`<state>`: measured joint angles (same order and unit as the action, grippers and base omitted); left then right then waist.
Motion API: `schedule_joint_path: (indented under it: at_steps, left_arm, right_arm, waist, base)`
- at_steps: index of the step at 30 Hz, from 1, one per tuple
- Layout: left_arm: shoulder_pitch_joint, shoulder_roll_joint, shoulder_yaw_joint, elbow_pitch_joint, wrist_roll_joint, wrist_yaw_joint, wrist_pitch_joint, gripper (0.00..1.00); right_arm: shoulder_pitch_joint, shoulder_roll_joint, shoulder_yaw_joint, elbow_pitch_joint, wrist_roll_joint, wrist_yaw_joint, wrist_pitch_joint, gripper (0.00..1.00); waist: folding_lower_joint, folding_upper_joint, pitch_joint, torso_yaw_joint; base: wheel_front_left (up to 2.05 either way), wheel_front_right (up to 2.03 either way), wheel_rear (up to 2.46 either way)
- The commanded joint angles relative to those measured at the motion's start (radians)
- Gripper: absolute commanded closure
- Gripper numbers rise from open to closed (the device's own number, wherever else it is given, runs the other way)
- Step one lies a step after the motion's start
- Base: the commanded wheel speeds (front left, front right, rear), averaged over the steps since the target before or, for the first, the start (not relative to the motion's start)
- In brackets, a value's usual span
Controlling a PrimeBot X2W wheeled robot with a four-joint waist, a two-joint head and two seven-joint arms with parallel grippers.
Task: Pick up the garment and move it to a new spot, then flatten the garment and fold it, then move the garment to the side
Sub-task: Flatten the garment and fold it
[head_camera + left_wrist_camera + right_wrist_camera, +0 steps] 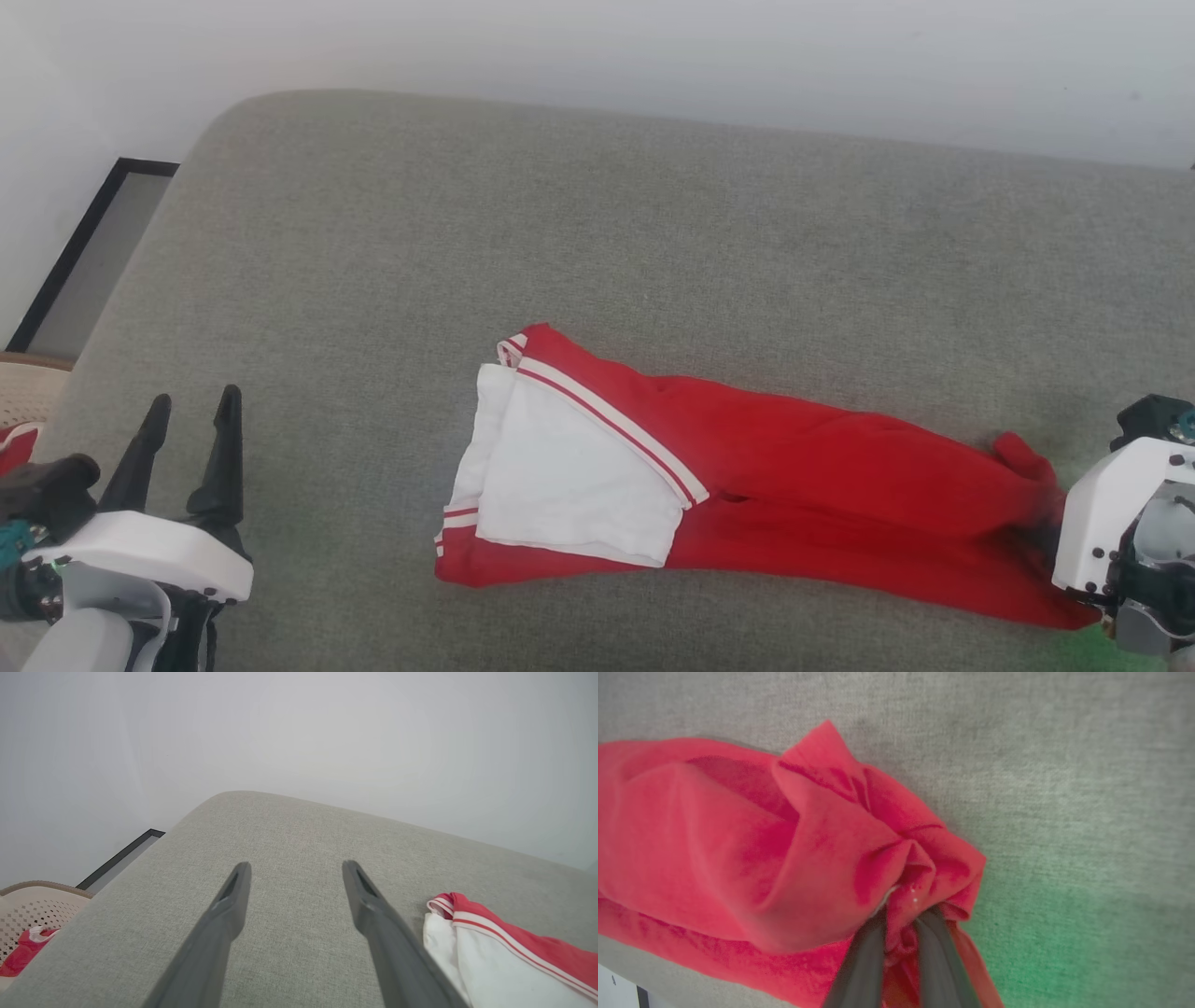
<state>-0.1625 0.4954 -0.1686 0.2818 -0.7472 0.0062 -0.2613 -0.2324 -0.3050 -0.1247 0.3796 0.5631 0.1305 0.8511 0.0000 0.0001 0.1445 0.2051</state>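
Note:
The garment, a red T-shirt with a white sleeve and striped trim, lies in a long folded strip across the grey cushion, sleeve end to the left. In the right wrist view my right gripper is shut on the bunched red cloth of the garment at its right end. Its white wrist housing sits at the right edge of the head view. My left gripper stands open and empty at the lower left, well clear of the shirt. In the left wrist view the left gripper has the sleeve end of the garment to its right.
The grey cushion ends at a rounded far edge against a white wall. Off its left edge stand a beige perforated basket holding another red cloth and a black-framed panel.

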Motion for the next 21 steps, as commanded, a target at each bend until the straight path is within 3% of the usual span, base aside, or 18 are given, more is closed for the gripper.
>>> schedule_joint_path:
  at_steps: [1, 9, 21]
  left_arm:
    - [0.014, -0.012, 0.018, 0.003, 0.013, -0.012, -0.004, 0.0]
    - [0.028, -0.064, 0.096, 0.013, 0.077, -0.061, -0.004, 0.0]
    - [0.033, -0.112, 0.151, 0.03, 0.124, -0.099, -0.004, 0.0]
  right_arm:
    - [0.016, 0.03, 0.028, 0.031, 0.018, 0.001, 0.002, 1.0]
    - [-0.011, -0.008, 0.027, 0.007, 0.071, 0.0, -0.034, 1.0]
    - [-0.023, -0.126, -0.115, 0.019, 0.045, 0.0, -0.053, 1.0]
  waist:
    - [0.0, -0.0001, 0.001, -0.001]
    - [0.0, -0.0001, 0.006, -0.015]
    - [0.0, -0.0001, -0.004, -0.039]
  base:
    - [0.0, 0.0, 0.0]
    - [0.0, 0.0, 0.0]
    - [0.0, 0.0, 0.0]
